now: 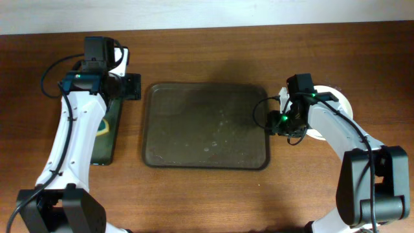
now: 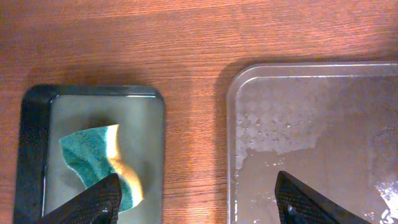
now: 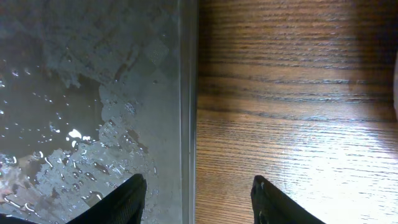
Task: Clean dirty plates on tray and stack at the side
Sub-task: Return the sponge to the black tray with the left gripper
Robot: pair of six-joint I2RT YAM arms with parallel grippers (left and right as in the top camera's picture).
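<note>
The dark brown tray (image 1: 206,126) lies mid-table with no plates on it; its wet, streaked floor shows in the left wrist view (image 2: 323,118) and the right wrist view (image 3: 93,93). White plates (image 1: 343,103) sit on the table right of the tray, mostly hidden under my right arm, so I cannot tell how many. My right gripper (image 1: 272,121) is open and empty, straddling the tray's right rim (image 3: 198,199). My left gripper (image 1: 132,86) is open and empty over the bare wood between the two trays (image 2: 199,202).
A smaller black tray (image 1: 107,133) with a greenish inside lies left of the brown tray. It holds a green and yellow sponge (image 2: 93,163), just beside my left finger. A white wall edge runs along the table's back.
</note>
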